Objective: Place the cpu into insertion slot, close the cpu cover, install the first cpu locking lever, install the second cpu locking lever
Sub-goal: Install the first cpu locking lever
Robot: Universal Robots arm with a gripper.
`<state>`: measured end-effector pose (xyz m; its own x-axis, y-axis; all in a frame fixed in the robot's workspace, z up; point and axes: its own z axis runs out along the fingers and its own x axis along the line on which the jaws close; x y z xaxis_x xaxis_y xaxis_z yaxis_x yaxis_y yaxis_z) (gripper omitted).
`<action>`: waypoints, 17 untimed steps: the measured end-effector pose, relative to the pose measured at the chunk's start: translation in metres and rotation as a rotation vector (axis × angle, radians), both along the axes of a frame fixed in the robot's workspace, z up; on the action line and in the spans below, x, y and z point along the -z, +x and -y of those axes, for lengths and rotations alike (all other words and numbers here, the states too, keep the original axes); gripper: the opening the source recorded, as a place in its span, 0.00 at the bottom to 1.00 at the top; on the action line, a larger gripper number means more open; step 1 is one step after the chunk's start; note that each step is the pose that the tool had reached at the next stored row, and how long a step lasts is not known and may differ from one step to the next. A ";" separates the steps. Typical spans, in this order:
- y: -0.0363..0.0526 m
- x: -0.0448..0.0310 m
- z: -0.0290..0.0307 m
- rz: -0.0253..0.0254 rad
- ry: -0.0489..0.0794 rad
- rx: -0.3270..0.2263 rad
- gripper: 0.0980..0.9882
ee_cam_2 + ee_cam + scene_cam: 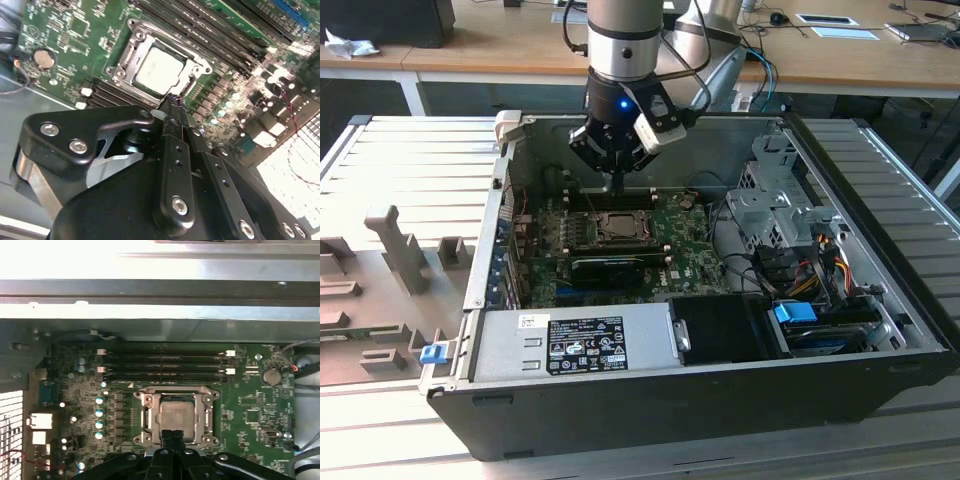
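The chip [176,416] is seated under the shut cover [150,410]. Empty fingers [173,439] are pinched together above it; lever locking is judged underway.

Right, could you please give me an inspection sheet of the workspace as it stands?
Surface: ribbed metal table carrying the open computer case.
Job's things: cpu sits in the insertion slot; cpu cover lies flat around it, with the chip's face showing through the window; the state of the levers cannot be told.
Clutter: grey moulded fixtures and a blue clip at the exterior view's left.
Claw: claw shut, nothing seen between its fingers, hanging over the slot's edge.
Cables: coloured wire bundle inside the case, at the exterior view's right.
Surroundings: wooden desks behind.
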<state>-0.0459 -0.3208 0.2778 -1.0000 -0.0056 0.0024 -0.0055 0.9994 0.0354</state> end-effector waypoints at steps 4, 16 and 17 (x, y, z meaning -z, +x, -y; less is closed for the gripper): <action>-0.0168 0.0014 0.0000 0.0099 0.000 0.000 0.01; -0.0651 0.0147 -0.0012 0.0281 0.000 -0.003 0.01; -0.0662 0.0154 -0.0030 0.0282 0.000 -0.004 0.01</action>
